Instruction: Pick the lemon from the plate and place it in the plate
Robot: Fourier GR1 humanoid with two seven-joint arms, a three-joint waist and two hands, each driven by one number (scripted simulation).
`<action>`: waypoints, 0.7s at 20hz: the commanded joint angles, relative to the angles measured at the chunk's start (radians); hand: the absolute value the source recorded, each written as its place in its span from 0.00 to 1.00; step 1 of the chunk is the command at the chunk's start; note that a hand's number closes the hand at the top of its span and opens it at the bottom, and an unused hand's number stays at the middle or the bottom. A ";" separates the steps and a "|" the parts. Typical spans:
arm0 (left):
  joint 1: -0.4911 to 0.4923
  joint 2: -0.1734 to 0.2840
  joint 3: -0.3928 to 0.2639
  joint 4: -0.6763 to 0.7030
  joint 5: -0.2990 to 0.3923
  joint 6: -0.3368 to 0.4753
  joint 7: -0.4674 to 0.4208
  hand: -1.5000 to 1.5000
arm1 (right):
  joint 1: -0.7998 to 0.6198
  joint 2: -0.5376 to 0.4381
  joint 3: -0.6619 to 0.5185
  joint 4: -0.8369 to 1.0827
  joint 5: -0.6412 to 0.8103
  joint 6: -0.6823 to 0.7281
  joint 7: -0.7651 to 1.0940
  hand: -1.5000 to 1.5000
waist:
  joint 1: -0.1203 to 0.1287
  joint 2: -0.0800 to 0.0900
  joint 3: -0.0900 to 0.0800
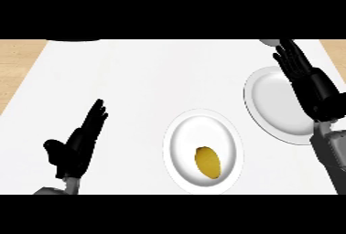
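Here, white counter, wood floor behind, lemon on near plate

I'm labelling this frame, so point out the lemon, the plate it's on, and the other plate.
lemon (208,162), head view, middle of the fruit.
plate under the lemon (181,137), head view, bare left rim.
second plate (270,98), head view, bare centre.

Two white plates sit on the counter: the near plate and a second plate beyond it to the right. One yellow lemon lies on the near plate. Two black robot hands show: the left robot hand left of the near plate, the right robot hand beyond it to the right.
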 commanded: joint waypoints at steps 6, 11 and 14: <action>-0.018 0.122 0.090 0.060 -0.053 -0.061 -0.105 0.50 | -0.014 0.437 0.333 -0.013 0.094 -0.240 0.216 1.00 | 0.013 0.020 -0.010; 0.000 0.095 0.099 0.081 -0.007 -0.084 -0.107 0.50 | 0.168 0.457 0.416 -0.033 0.450 -0.614 0.032 0.00 | -0.036 0.014 -0.009; 0.012 0.100 0.118 0.147 0.001 -0.130 -0.175 0.50 | 0.251 0.462 0.593 -0.025 0.535 -0.782 -0.063 0.00 | -0.027 0.017 -0.009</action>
